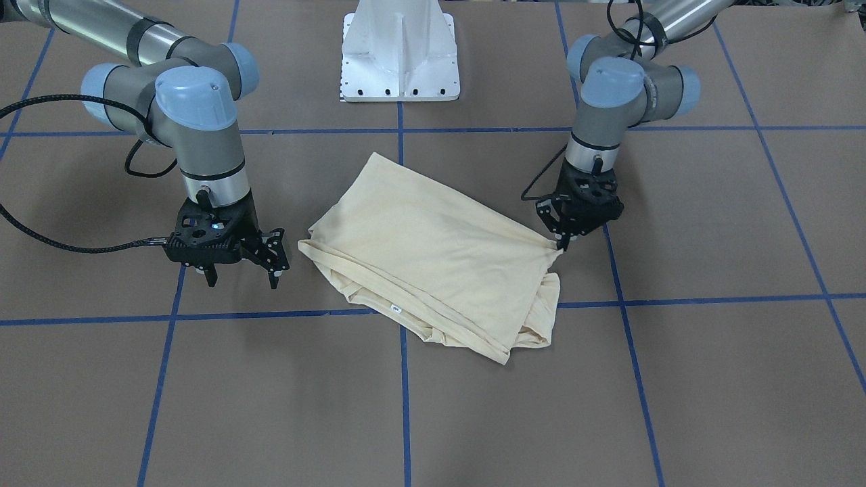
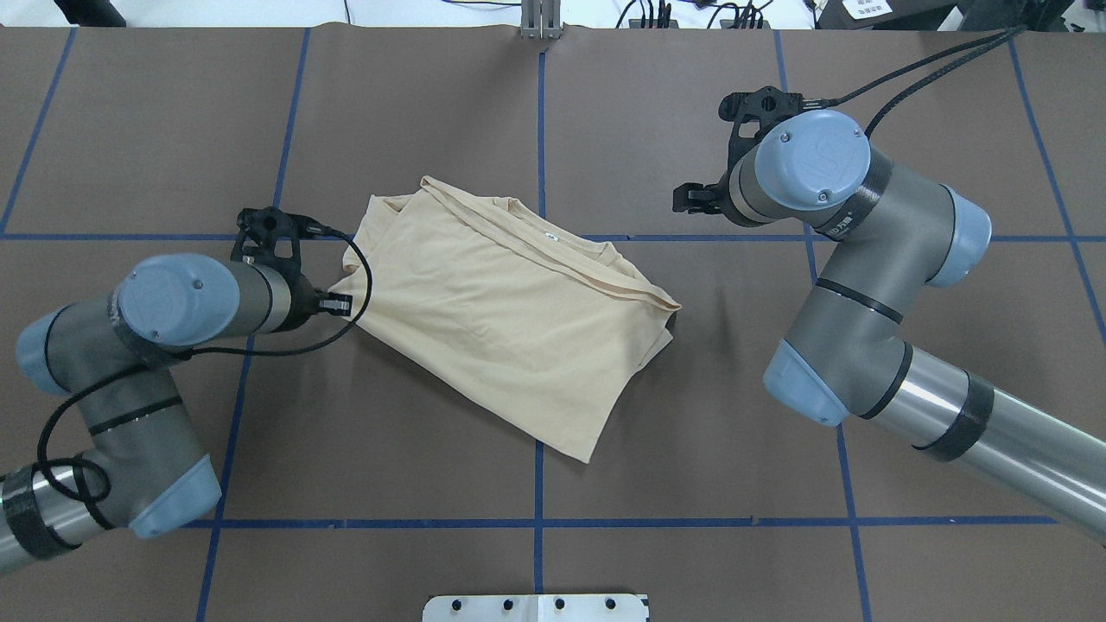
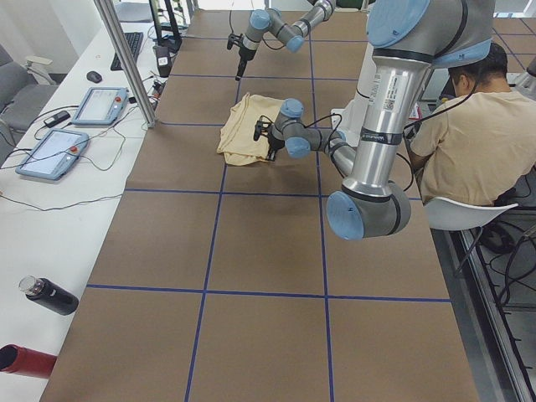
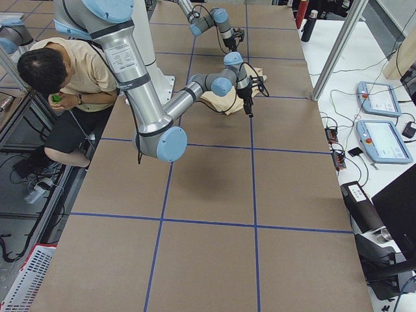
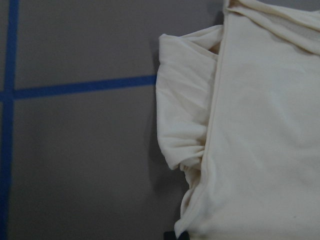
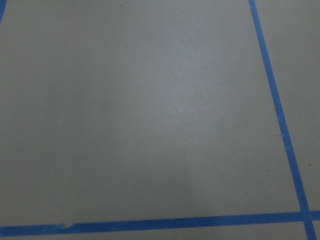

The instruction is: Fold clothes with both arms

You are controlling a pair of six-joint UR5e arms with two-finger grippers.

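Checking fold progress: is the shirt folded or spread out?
Folded: the T-shirt lies as a compact, layered bundle with stacked edges along its side, not flat. The left end effector grips one corner.

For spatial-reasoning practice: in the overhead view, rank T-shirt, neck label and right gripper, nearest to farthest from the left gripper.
1. T-shirt: corner in the left gripper.
2. neck label: shirt's far edge.
3. right gripper: opposite side, beyond shirt.

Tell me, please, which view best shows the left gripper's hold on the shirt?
The exterior front-facing view: the left gripper pinches a corner of the T-shirt. Overhead, its wrist partly hides the grip; the left wrist view shows only a dark sliver of it; side views show it tiny; right wrist, nothing.
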